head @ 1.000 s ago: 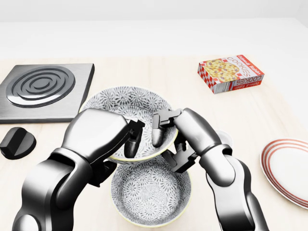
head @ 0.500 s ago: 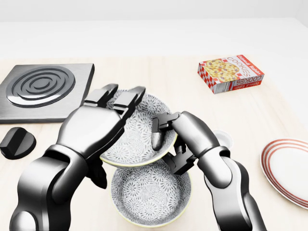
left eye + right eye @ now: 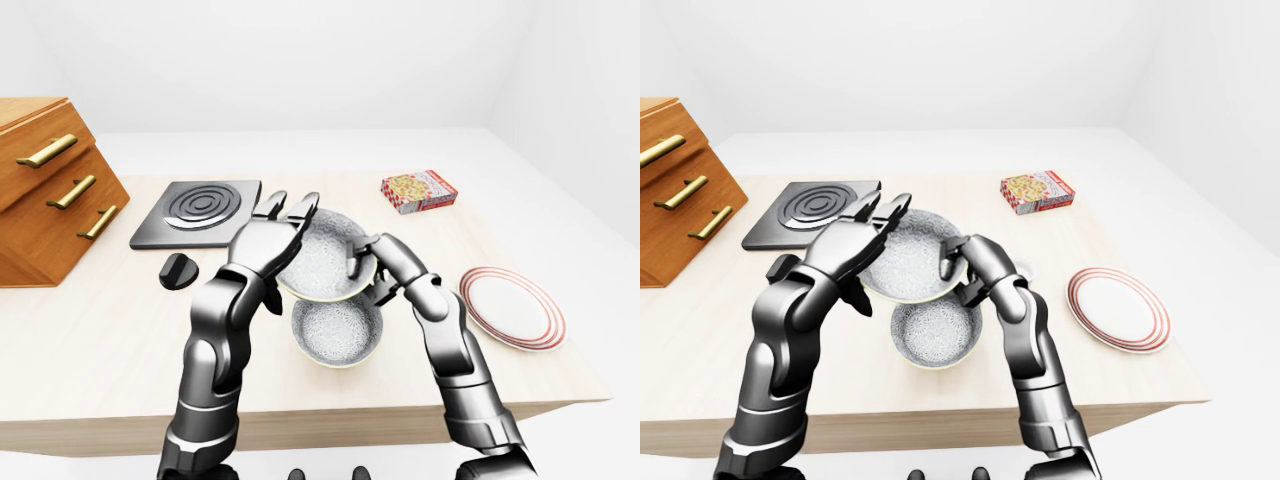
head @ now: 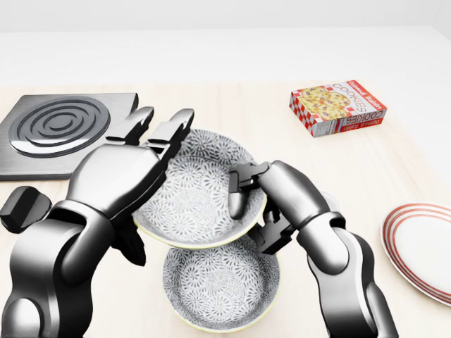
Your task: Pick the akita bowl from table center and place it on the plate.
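Right hand (image 4: 257,201) pinches the rim of the patterned akita bowl (image 4: 197,193), one finger inside and the rest beneath, at the head view's centre. Left hand (image 4: 130,169) spreads its fingers, drawing away from the bowl's left side. A second patterned bowl (image 4: 222,285) sits just below on the pale wooden table (image 4: 232,113). The red-ringed plate (image 4: 423,243) lies at the right edge, cookie box (image 4: 338,105) upper right, black burner (image 4: 60,130) upper left. White walls surround; a wooden drawer cabinet (image 3: 45,190) stands at the left.
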{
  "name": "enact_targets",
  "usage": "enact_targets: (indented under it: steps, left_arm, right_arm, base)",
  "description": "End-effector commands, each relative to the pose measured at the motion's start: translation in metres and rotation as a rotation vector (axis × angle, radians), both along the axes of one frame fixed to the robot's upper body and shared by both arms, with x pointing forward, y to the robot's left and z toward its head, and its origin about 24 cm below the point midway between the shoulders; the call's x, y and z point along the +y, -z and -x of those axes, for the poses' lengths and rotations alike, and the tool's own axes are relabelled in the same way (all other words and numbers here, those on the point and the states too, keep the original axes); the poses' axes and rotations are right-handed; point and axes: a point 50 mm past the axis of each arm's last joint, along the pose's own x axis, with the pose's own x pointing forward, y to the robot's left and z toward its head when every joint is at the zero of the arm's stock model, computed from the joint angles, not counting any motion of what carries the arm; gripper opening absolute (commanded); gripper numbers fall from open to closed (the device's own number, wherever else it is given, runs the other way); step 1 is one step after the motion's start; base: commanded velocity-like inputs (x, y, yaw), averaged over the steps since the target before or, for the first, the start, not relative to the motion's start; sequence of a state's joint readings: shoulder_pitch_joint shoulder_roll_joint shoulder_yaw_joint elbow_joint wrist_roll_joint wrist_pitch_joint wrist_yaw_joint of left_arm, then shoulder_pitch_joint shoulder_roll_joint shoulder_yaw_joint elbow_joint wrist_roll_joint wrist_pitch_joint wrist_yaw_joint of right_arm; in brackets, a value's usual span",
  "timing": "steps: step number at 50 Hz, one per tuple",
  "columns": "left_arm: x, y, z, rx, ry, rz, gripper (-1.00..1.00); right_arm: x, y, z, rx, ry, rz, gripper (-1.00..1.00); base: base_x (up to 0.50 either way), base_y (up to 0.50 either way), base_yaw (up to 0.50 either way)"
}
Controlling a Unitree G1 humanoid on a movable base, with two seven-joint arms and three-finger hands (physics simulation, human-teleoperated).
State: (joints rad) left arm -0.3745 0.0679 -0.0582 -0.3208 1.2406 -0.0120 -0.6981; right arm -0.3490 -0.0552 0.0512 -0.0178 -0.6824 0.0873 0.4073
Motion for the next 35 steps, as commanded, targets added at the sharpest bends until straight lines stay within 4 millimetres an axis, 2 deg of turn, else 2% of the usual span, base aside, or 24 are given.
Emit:
enact_targets:
  steps: [1, 9, 19, 29, 35]
  left_arm:
    - [0.017, -0.009, -0.007, -0.011, -0.073, 0.028, 1.00]
    - [0.033, -0.016, -0.017, -0.006, -0.115, 0.056, 1.00]
    - [0.039, -0.017, -0.021, -0.003, -0.130, 0.067, 1.00]
    - [0.041, -0.012, -0.019, 0.002, -0.138, 0.074, 1.00]
    - [0.041, -0.001, -0.018, 0.020, -0.145, 0.084, 1.00]
  right_arm:
    - [-0.012, -0.009, 0.000, -0.020, 0.004, -0.068, -1.00]
    - [-0.031, -0.013, 0.002, -0.033, 0.046, -0.037, -1.00]
    - [-0.053, -0.019, 0.005, -0.047, 0.092, 0.013, -1.00]
    - [-0.080, -0.023, 0.021, -0.059, 0.154, 0.063, -1.00]
    - [-0.097, -0.022, 0.034, -0.046, 0.196, 0.089, -1.00]
  base:
    - [0.00, 0.00, 0.00]
    - [0.00, 0.00, 0.00]
    - [0.00, 0.00, 0.00]
    - [0.00, 0.00, 0.00]
    - [0.00, 0.00, 0.00]
